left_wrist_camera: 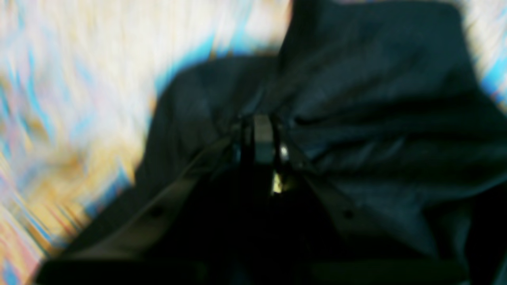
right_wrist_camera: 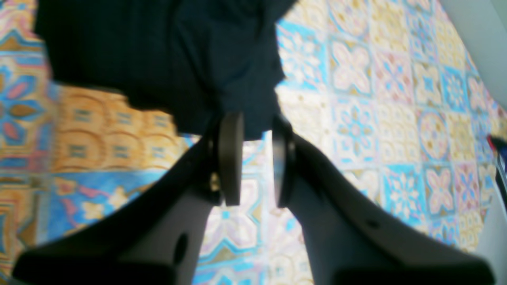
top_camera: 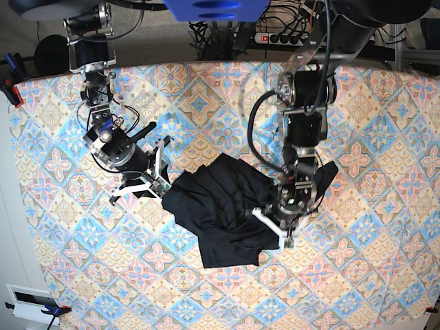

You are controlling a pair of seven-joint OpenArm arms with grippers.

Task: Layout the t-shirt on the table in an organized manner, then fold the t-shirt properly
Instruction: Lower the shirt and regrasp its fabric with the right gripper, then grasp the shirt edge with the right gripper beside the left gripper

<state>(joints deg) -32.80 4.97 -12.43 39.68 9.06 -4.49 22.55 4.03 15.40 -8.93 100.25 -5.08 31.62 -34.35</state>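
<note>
The black t-shirt (top_camera: pixel 220 213) lies crumpled in a heap at the middle of the patterned table (top_camera: pixel 344 275). My left gripper (top_camera: pixel 276 220) is at the heap's right edge. In the left wrist view, the left gripper (left_wrist_camera: pixel 261 122) is shut on a bunch of the t-shirt (left_wrist_camera: pixel 376 99), whose folds radiate from the fingertips; this view is blurred. My right gripper (top_camera: pixel 163 182) is at the heap's left corner. In the right wrist view, the right gripper (right_wrist_camera: pixel 256 120) is open, with table (right_wrist_camera: pixel 376 99) showing between the fingers and the t-shirt (right_wrist_camera: pixel 158 59) edge just at the tips.
Both arm bases stand at the table's far edge, with cables and a power strip (top_camera: pixel 282 38) behind them. A red and black clamp (top_camera: pixel 8 89) grips the left edge, and another one (top_camera: pixel 51 309) sits at the near left corner.
</note>
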